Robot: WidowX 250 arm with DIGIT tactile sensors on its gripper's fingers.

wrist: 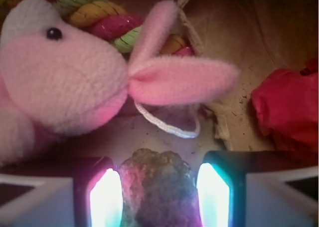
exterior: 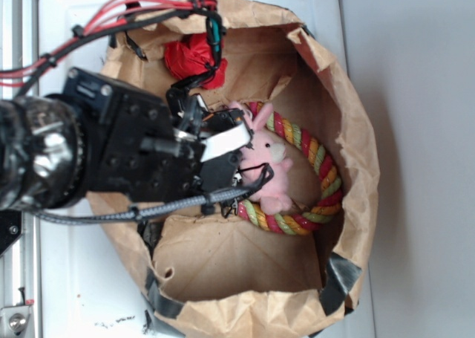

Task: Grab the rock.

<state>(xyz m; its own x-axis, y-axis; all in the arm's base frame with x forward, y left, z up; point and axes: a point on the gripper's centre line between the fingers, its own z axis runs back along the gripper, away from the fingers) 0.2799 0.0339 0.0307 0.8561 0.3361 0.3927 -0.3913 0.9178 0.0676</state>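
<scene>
In the wrist view the gripper (wrist: 158, 187) has the rock (wrist: 158, 184) between its two glowing fingers (wrist: 105, 197), which sit close against its sides in a grasp, though the rock's lower part is cut off by the frame edge. Just beyond lies the pink bunny (wrist: 65, 82), its body partly out of frame, on a coloured rope ring (exterior: 320, 167), with a red paper wad (wrist: 289, 112) to the right. From outside, the arm hides the rock entirely inside the brown paper bag (exterior: 356, 130).

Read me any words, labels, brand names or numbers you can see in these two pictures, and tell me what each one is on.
None can be read in either view.
The pink bunny, rope ring, red paper wad, rock and paper bag show no print.
Small dark marks on the white surface by the bag's lower edge are too small to tell if they are writing.
</scene>
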